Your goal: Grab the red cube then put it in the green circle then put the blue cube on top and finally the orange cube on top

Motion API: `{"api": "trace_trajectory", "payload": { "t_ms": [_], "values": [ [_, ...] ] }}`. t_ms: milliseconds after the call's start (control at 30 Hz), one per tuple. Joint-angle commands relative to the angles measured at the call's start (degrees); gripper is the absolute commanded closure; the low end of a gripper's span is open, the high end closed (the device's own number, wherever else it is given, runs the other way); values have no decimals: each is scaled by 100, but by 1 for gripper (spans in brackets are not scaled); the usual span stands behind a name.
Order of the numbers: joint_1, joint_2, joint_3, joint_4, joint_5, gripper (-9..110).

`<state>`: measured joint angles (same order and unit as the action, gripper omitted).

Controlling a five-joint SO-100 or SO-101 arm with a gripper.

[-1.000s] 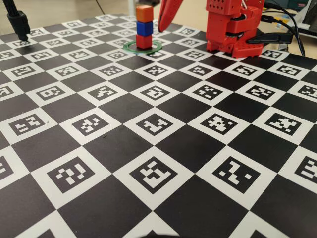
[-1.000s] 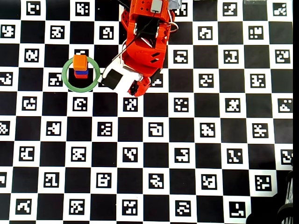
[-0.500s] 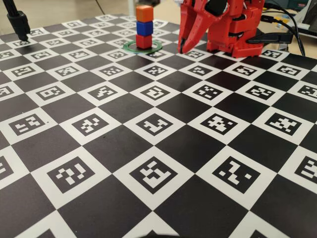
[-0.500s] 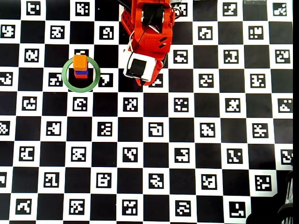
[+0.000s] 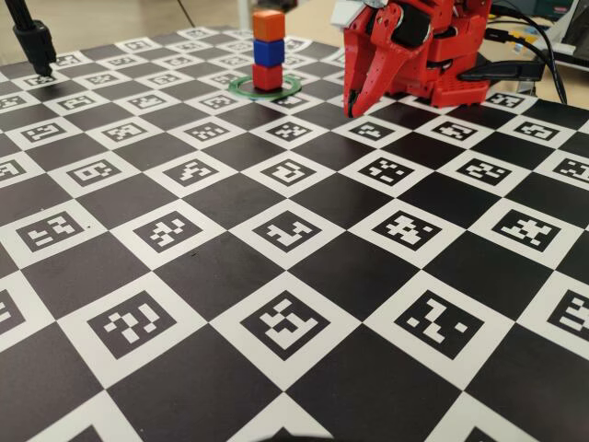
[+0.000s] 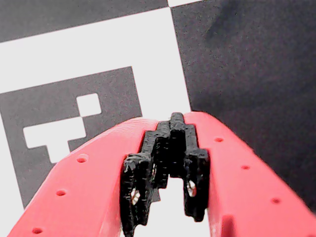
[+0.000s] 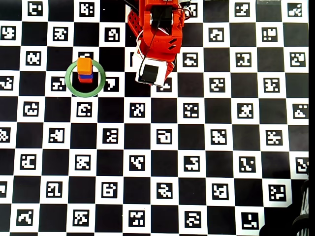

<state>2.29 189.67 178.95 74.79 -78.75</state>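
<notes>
Inside the green circle (image 5: 293, 87) (image 7: 69, 79) stands a three-cube stack. The red cube (image 5: 268, 76) is at the bottom, the blue cube (image 5: 269, 52) sits on it, and the orange cube (image 5: 268, 25) (image 7: 84, 64) is on top. From overhead only slivers of blue and red show below the orange face. My gripper (image 5: 350, 111) (image 6: 174, 118) hangs right of the stack in the fixed view, about a board square away. It points down at the board, shut, with nothing between its black pads (image 6: 140, 182).
The red arm base (image 5: 433, 55) stands at the far edge of the black-and-white marker board (image 5: 276, 276). A black stand (image 5: 35, 41) rises at the far left, and cables (image 5: 525, 41) trail at the far right.
The gripper has swung away from the stack toward the arm base and tipped down to the board. The stack has not moved.
</notes>
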Motion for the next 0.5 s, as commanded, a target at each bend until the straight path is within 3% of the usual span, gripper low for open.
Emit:
{"api": "trace_trajectory", "payload": {
  "t_ms": [0,467],
  "values": [
    [-53,281,325,202,-88,107],
    [-53,281,325,202,-123,107]
  ]
}}
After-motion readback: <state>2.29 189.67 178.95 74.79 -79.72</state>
